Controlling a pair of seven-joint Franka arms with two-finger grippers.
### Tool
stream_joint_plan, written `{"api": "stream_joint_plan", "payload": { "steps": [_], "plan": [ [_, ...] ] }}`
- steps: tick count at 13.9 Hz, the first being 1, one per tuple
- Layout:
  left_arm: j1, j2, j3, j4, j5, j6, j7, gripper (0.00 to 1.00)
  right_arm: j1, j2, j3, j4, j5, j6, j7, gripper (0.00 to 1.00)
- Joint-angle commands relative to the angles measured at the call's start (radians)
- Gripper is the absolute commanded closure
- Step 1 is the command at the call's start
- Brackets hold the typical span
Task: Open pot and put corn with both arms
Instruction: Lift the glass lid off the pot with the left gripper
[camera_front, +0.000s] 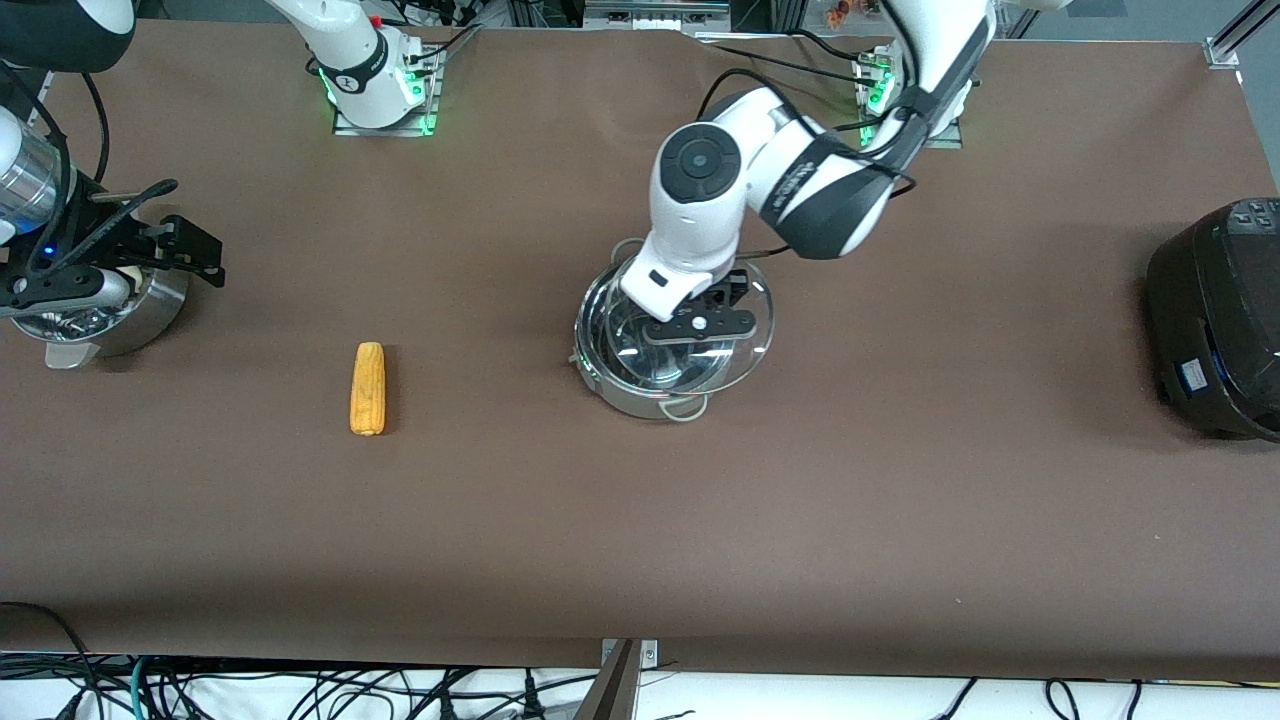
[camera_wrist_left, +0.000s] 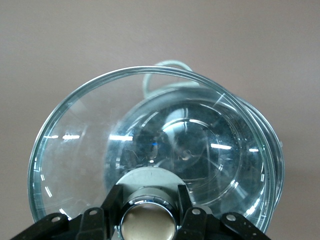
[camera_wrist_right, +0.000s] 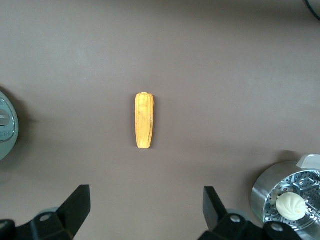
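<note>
the left gripper (camera_front: 702, 318) is clenched on the small round knob (camera_wrist_left: 148, 225) of the clear glass lid (camera_wrist_left: 90, 160), holding it tilted over the shiny round steel pot (camera_front: 640, 385) mid-table so the pot opens. the yellow-orange corn cob (camera_front: 368, 388) lies toward the right arm's end. the right gripper (camera_wrist_right: 145, 212) hangs released above the brown table (camera_front: 800, 520), ready to grab it.

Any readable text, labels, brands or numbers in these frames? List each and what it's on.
None can be read.
Left arm: dark band carries lettering, too small to read.
Black cooker: a blue-and-white sticker on its side and buttons on top, all blurred.
Right arm's base: a small round mark, illegible.
Corn, pot, lid and steamer bowl: no markings.
</note>
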Motion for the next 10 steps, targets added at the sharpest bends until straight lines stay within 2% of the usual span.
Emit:
{"api": "stream_joint_plan", "payload": {
  "steps": [1,4,8,10],
  "plan": [
    [0.08,-0.062,-0.011,0.069,-0.032,-0.169,0.148,0.75,-0.003,-0.002,0.004,0.001,-0.014,-0.013,-0.011,0.0],
    [0.172,-0.166,0.004,0.066,-0.02,-0.352,0.418,0.75,0.0,-0.003,0.006,-0.002,-0.014,-0.014,-0.005,0.0],
    [0.382,-0.159,0.003,0.063,-0.017,-0.355,0.723,0.75,-0.003,0.011,0.004,-0.002,-0.016,-0.022,-0.012,0.0],
    [0.467,-0.155,0.004,0.007,-0.014,-0.335,0.82,0.75,-0.003,0.033,0.004,-0.002,-0.016,-0.028,-0.014,0.0]
  ]
}}
